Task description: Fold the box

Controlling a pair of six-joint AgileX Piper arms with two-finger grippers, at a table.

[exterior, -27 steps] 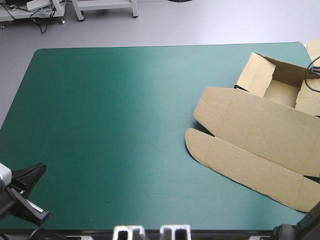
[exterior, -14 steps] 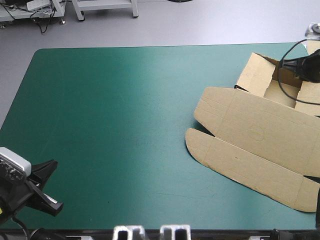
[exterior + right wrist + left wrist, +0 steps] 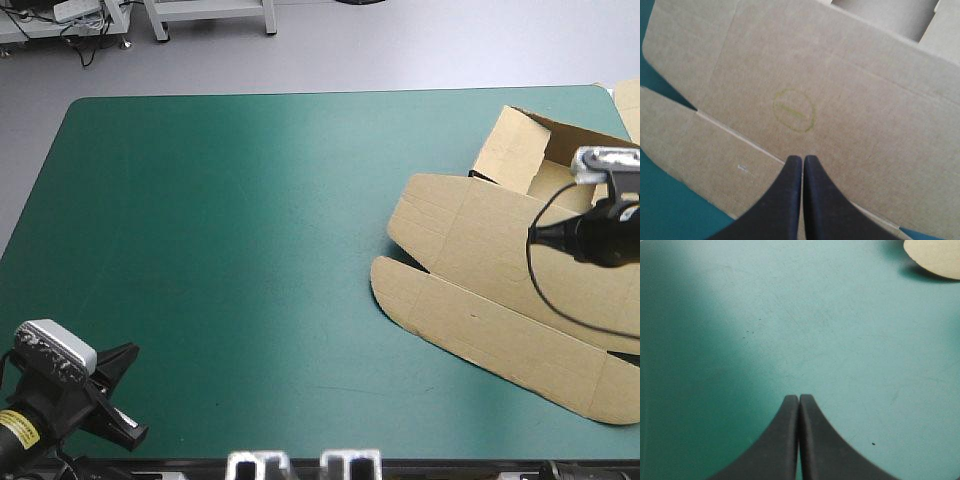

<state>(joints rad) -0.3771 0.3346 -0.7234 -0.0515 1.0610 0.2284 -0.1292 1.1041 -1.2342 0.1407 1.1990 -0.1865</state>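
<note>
Brown box [image 3: 500, 290] on the bench's [image 3: 230, 250] right part, lid [image 3: 850, 100] flat, right gripper [image 3: 802, 159] over the lid, fingers together, left gripper [image 3: 799, 399] well apart from the box, fingers together, over the teal-green cover [image 3: 840, 340]

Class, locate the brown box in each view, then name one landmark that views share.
High view: the box lies at the table's right side.
Left wrist view: only its rounded corner, far ahead of the left claw.
Right wrist view: it fills the picture under the right claw.
Landmark: the printed circle on the lid, in high and right wrist views.
</note>
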